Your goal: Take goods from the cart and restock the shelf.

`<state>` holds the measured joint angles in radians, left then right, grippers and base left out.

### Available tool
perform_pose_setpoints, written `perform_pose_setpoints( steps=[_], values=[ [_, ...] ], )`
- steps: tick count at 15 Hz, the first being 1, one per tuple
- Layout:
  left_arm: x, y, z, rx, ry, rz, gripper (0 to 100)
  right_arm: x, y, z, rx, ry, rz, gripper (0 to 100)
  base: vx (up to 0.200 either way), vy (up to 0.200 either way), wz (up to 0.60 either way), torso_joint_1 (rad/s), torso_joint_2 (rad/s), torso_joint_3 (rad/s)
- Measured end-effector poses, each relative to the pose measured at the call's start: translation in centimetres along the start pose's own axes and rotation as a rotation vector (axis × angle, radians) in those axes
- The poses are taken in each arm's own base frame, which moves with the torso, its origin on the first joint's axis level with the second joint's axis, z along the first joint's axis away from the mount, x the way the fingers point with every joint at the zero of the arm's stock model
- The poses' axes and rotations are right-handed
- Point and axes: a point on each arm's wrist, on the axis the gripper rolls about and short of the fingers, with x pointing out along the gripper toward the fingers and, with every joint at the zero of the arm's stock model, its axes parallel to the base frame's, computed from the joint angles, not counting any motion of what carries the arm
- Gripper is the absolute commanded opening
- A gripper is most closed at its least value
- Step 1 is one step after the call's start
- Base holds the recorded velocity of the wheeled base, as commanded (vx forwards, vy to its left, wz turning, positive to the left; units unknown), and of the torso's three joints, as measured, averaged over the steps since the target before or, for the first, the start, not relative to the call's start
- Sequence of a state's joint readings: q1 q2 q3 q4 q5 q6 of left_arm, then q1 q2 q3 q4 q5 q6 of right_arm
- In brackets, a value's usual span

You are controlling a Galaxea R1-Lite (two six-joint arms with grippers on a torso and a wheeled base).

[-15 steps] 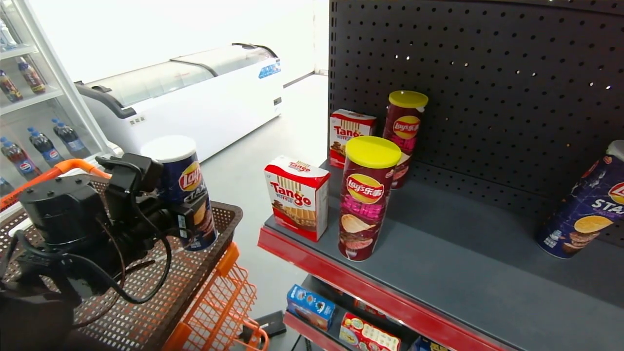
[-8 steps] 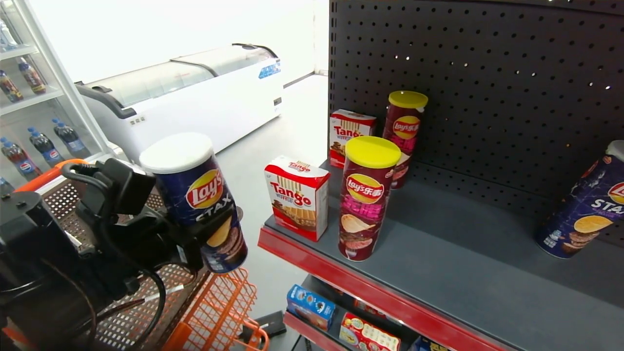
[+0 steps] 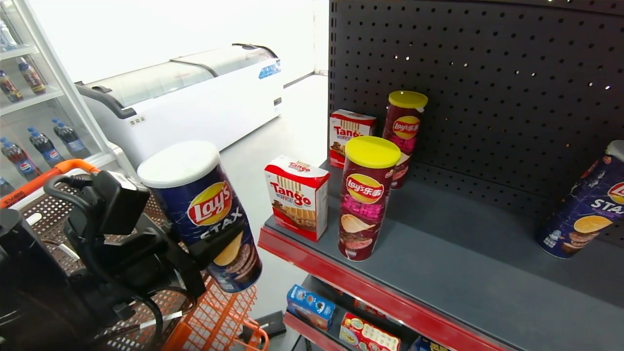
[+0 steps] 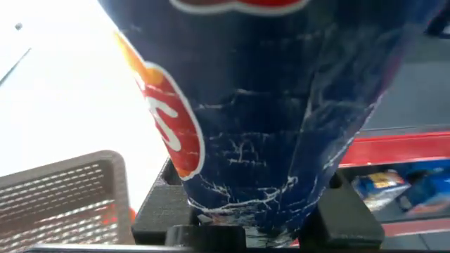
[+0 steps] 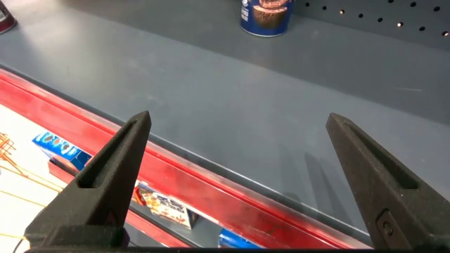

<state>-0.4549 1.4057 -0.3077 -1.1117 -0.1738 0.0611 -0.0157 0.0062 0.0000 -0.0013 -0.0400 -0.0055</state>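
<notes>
Clamping blue can [image 3: 204, 214], left gripper [image 3: 214, 241] beside shelf edge [image 3: 312, 258]; right gripper [image 5: 239, 126] (spread wide) over open shelf [image 5: 281, 84].

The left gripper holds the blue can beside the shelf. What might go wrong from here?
The blue can sits tilted in the left gripper, so it might land on its rim and topple. The wafer box and the maroon can stand at the near end of the shelf; a swing inward might knock them over.
</notes>
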Motion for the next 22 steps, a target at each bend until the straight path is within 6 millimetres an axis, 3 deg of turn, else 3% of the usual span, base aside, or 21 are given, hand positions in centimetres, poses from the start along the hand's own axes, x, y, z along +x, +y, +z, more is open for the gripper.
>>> perform_pose_setpoints(
  steps=[9, 16, 22],
  values=[
    [-3.2, -1.8, -0.7, -0.01, -0.006, -0.189, 0, 0.0, 0.0, 0.0, -0.001, 0.0, 0.012, 100, 0.0, 0.0, 0.0, 0.0, 0.0, 0.0],
    [-3.2, -2.6, -0.4, -0.006, -0.024, -0.305, 0, 0.0, 0.0, 0.0, -0.002, 0.0, 0.021, 100, 0.0, 0.0, -0.6, 0.002, 0.0, 0.003],
    [-3.1, -2.5, -0.3, -0.006, -0.028, -0.305, 0, 0.0, 0.0, 0.0, -0.002, -0.001, 0.02, 100, 0.0, 0.0, -0.6, 0.002, 0.0, 0.002]
  ],
)
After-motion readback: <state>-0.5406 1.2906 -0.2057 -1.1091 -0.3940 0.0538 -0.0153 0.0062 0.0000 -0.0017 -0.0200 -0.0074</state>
